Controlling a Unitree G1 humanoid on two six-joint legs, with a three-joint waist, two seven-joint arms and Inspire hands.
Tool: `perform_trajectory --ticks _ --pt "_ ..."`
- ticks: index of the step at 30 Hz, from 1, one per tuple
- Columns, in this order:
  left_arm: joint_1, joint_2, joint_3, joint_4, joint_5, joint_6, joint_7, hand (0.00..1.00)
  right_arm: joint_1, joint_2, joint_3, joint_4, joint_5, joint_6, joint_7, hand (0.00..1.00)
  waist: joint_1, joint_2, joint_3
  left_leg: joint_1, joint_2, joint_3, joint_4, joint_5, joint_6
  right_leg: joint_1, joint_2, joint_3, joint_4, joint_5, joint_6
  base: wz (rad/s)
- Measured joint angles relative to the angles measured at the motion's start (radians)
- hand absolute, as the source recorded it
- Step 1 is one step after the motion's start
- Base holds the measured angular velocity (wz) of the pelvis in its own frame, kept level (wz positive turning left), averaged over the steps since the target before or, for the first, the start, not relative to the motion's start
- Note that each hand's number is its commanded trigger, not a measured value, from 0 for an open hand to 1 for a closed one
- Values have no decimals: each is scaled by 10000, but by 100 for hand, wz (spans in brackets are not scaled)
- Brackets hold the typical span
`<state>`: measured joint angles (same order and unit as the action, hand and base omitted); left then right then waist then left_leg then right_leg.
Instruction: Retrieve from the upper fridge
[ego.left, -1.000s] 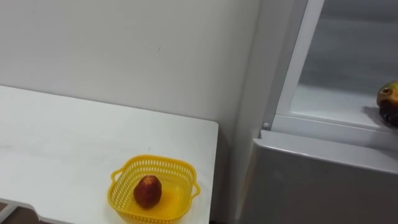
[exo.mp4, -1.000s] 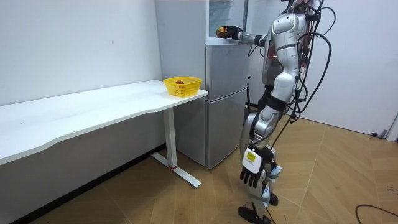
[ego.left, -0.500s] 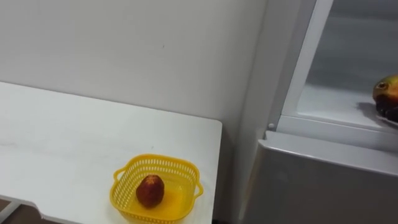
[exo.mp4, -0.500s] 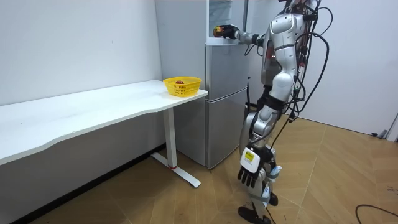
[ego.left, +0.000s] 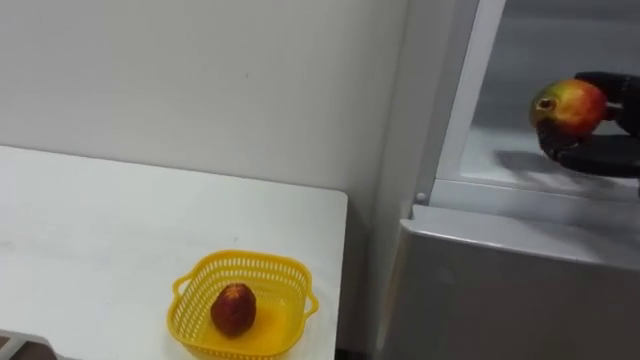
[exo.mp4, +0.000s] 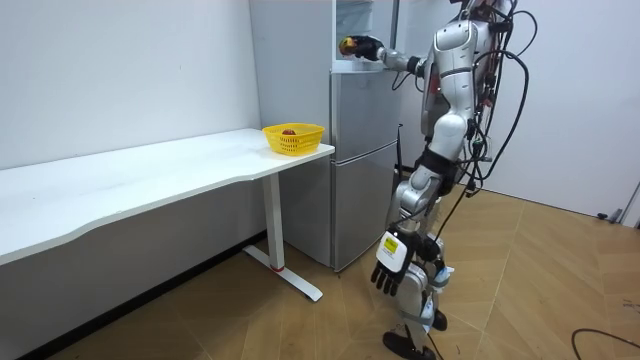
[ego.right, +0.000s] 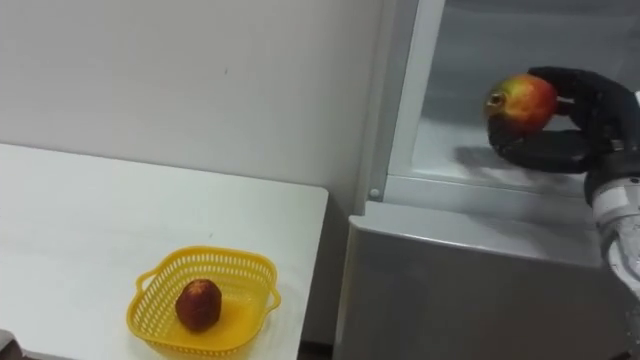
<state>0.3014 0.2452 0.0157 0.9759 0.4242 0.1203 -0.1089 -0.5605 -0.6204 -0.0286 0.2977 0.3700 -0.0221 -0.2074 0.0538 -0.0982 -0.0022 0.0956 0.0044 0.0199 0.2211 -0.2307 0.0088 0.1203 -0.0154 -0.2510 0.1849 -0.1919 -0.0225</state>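
Note:
A red and yellow fruit (ego.right: 522, 101) is held just above the white shelf (ego.right: 470, 160) of the open upper fridge compartment. My right hand (ego.right: 565, 130), black, is shut on it, fingers curled round its right side and underside. In the room view the same right hand (exo.mp4: 364, 47) reaches into the top of the fridge (exo.mp4: 365, 160) with the fruit (exo.mp4: 346, 44) at its tip. My left hand (exo.mp4: 388, 278) hangs low beside my leg with relaxed fingers and holds nothing. I stand upright in front of the fridge.
A yellow plastic basket (ego.left: 237, 263) with a dark red fruit (ego.left: 233, 308) in it sits at the near right corner of the white table (ego.left: 100, 230), left of the fridge. The grey lower fridge door (ego.left: 500, 290) is closed. A white wall stands behind the table.
My right hand has lifted the fruit off the shelf and brought it to the left, further into view. My left hand has swung slightly forward. The head camera shifted a little.

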Motion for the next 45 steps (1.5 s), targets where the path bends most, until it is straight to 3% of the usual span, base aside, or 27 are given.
perform_trajectory --ticks 2,5,11,13,16,24,30,31,39,45 --pt "-154 -1 2 281 -15 -138 2 0 446 535 0 -1221 -446 -6 19 100 1 -3 -9 -8 3 -16 12 0 0 -9 2 15 2 0 0 0" --pt "-269 -25 5 419 -54 -192 18 0 590 912 -21 -1948 -760 -8 -85 100 44 33 -14 -39 1 -9 29 0 1 -49 -13 22 7 1 0 0" --pt "-133 -224 11 622 -432 -195 43 0 902 1056 -56 -3931 -1046 -38 -365 100 -78 286 -107 -133 13 22 33 -1 2 -144 -26 32 36 6 -5 -1" --pt "-110 -270 10 629 -649 -249 130 0 958 1167 -54 -4477 -1037 -177 -378 100 -179 322 -89 -103 42 22 31 0 1 -117 -38 37 31 8 -10 0" --pt "-53 -355 8 634 -929 -494 146 0 975 1334 -31 -5056 -1081 -351 -374 100 -179 388 -2 40 65 69 11 -1 -2 -7 -31 44 21 10 -15 0" --pt "-169 -332 -15 673 -1159 -818 162 0 1144 1442 385 -6563 -2354 -715 24 100 -147 351 8 36 70 156 -111 -5 -8 -147 35 109 12 18 -29 -4" --pt "-664 -300 -213 1136 -1159 -934 81 0 1151 1805 1364 -7081 -3861 -953 987 100 264 150 45 20 89 237 -141 4 -8 -180 11 266 29 22 -33 -7" --pt "-744 -299 -316 1137 -1138 -935 31 0 1150 1874 1563 -7085 -4090 -928 1259 100 365 131 83 6 86 230 -146 4 -8 -193 17 269 26 22 -33 0" --pt "-927 -147 -404 1282 -1173 -941 -344 0 1125 1890 2817 -7497 -5034 -864 3201 100 988 -84 25 -35 59 188 -188 5 -5 -246 -7 255 17 22 -31 1" --pt "-1091 -47 -611 1465 -1175 -958 -547 0 1101 1908 3517 -7155 -5453 -774 3721 100 1449 -252 125 -98 54 -71 -138 5 -5 -129 -19 -2 22 21 -31 13"
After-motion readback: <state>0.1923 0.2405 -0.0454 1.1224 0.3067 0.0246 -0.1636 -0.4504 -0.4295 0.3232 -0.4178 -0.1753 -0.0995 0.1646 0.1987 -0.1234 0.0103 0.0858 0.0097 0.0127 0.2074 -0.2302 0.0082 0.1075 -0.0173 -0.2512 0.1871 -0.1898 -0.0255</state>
